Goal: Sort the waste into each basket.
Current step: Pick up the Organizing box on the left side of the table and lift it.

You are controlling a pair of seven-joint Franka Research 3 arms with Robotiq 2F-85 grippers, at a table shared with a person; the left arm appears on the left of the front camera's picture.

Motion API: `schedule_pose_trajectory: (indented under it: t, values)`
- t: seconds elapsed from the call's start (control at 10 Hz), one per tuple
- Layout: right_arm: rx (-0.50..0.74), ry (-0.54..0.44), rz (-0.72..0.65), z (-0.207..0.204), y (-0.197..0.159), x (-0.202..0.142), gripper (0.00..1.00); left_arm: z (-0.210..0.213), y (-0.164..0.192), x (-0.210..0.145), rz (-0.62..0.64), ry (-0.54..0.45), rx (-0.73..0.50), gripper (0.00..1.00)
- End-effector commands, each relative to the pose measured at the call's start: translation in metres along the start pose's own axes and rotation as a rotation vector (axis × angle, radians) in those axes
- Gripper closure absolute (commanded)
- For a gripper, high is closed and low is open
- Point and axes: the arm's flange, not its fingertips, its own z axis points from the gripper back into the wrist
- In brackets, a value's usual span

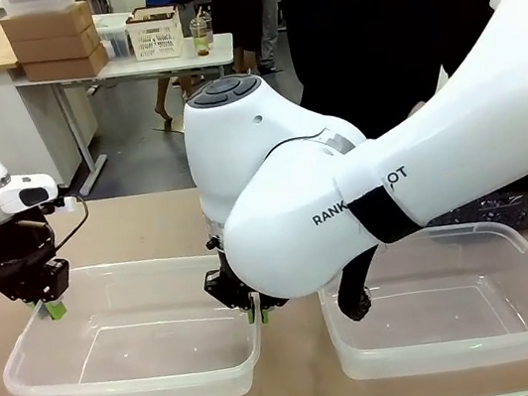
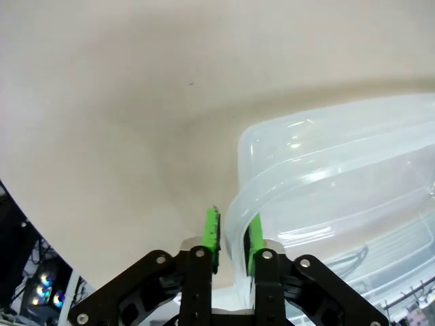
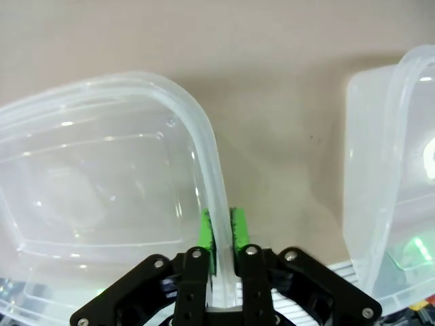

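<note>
The step in hand looks like a two-armed hold on the left tub (image 1: 133, 384), a setting-up move ahead of the sorting itself; neither tub has anything in it. The left gripper (image 1: 54, 310) sits at that tub's left short rim, and in its own wrist view the left gripper (image 2: 233, 234) has its green pads on either side of the rolled rim of the left tub (image 2: 326, 176), still closing on it. The right gripper (image 1: 255, 312) is at the opposite, right-hand rim; from its wrist the right gripper (image 3: 221, 229) is clamped tight on the rim of the left tub (image 3: 204, 136).

The right tub (image 1: 469, 351) stands just beside it on the right, with a narrow strip of table between them; the right tub (image 3: 370, 176) comes close to the right gripper's outer finger.

Any lift or slide would probably need both arms to travel together and level; the thin plastic could flex or slip out of one grip otherwise.

Open table (image 1: 128, 225) lies to the far side and to the left of the left tub; the table's near edge runs close under both tubs; a dark blue basket (image 1: 507, 210) sits at the far right, and a person (image 1: 386, 18) stands beyond the far side.
</note>
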Motion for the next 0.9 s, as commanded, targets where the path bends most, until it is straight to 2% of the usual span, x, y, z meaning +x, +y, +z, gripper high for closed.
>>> schedule_pose_trajectory:
  t: [0.0,0.4,0.6,0.7,0.8]
  values:
    - [-0.051,-0.012,-0.033,-0.006,0.007,0.002,1.0,-0.037,-0.012,-0.064,0.025,-0.034,0.02,1.0]
    - [-0.08,0.002,-0.053,0.001,-0.002,0.008,1.0,-0.01,-0.009,-0.065,0.07,-0.078,0.05,1.0]
    - [-0.075,0.018,-0.037,0.04,-0.02,0.015,1.0,0.025,-0.021,-0.055,0.145,-0.062,0.09,1.0]
    - [-0.093,-0.012,-0.048,0.068,-0.032,0.018,1.0,0.049,-0.033,-0.045,0.179,-0.064,0.133,1.0]
    - [-0.09,-0.002,-0.005,0.091,-0.044,0.018,1.0,0.076,-0.046,-0.035,0.229,-0.06,0.152,1.0]
